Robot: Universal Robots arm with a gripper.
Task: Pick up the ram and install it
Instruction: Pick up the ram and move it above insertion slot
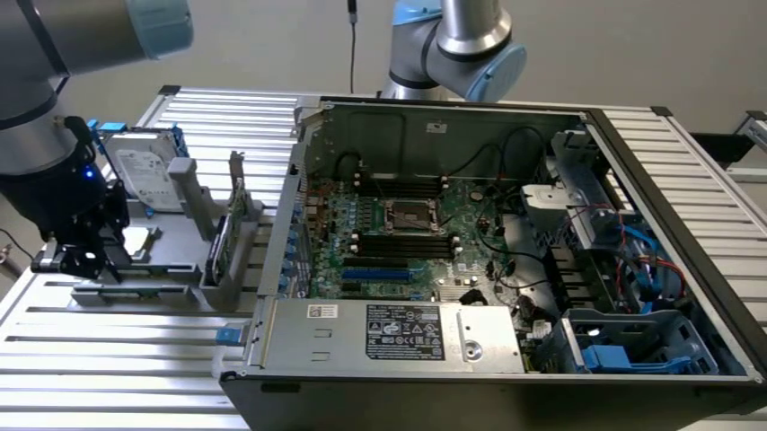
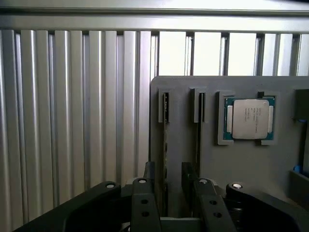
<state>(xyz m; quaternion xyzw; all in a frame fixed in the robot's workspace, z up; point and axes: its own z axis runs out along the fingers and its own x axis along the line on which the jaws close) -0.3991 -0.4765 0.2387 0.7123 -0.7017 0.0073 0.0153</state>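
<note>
Between the fingers (image 2: 150, 180): the ram (image 2: 165, 137) stood on edge in a narrow slot of the grey holder (image 2: 241, 164), running straight away from the gripper (image 2: 168, 170).
Gripper: parted, with one finger on each side of the stick. A strip of grey holder showed between the stick and the farther finger, and I could not tell whether the nearer finger touched it. It had hold of nothing.
Just beside the gripper: a second stick (image 2: 200, 130) stood on edge in a matching slot, parallel to the ram and outside the fingers.
Beyond the second stick: the processor chip (image 2: 249, 118) lay flat in a square pocket, silver face up, well clear of the fingers.
Under the gripper: the holder sat on a ribbed metal table (image 2: 72, 121), its slats running the same way as the ram.
Gripper in the exterior view: the gripper (image 1: 74, 259) was low over the end of the holder (image 1: 132, 289), at the exterior view's left, with the processor chip (image 1: 142, 238) just beside it.
Behind the gripper: a hard drive (image 1: 142, 175) in a blue frame stood propped up at the holder's back.
Well apart from the gripper: an open computer case (image 1: 671, 224) lay on the table (image 1: 120, 359) toward the exterior view's right. Its motherboard (image 1: 359, 233) was exposed, with long black slots (image 1: 405, 244) beside the central socket.
</note>
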